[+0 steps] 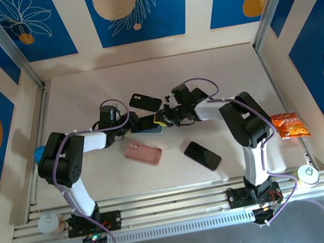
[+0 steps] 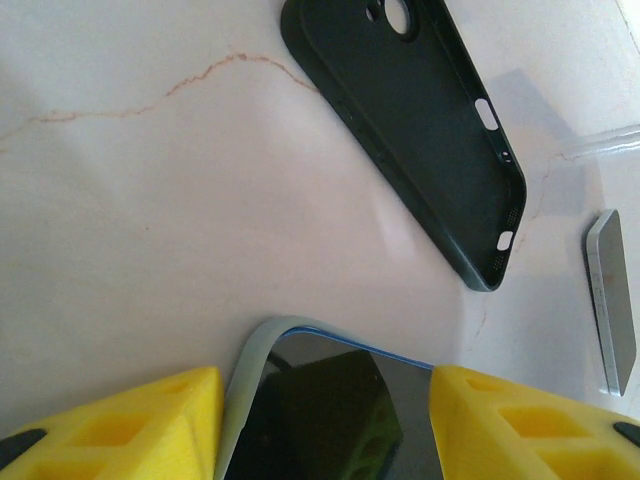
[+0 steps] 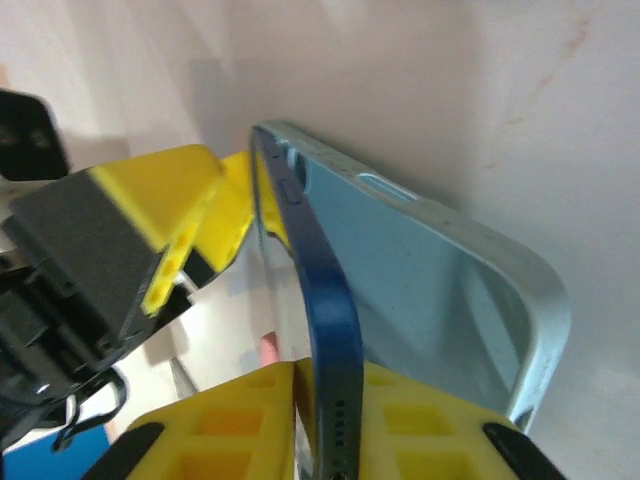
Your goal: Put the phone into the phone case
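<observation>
A dark blue phone (image 3: 325, 300) is tilted, screen up, one end in a light blue case (image 3: 430, 270). My right gripper (image 3: 330, 400) is opening at the phone's lower edge. In the left wrist view the phone's dark screen (image 2: 330, 410) lies between my yellow fingers (image 2: 110, 420), with the case's pale rim (image 2: 245, 370) against the left one. My left gripper (image 2: 325, 435) is part open at the case. Both grippers meet mid-table, the left gripper (image 1: 140, 125) on the left and the right gripper (image 1: 163, 121) opposite, with the case (image 1: 152, 127) between them.
An empty black case (image 1: 145, 102) (image 2: 420, 120) lies just behind the grippers. A pink case (image 1: 143, 153) and a black phone (image 1: 202, 155) lie nearer the bases. An orange snack bag (image 1: 290, 125) sits at the right edge. A grey slab edge (image 2: 612, 300) lies right of the black case.
</observation>
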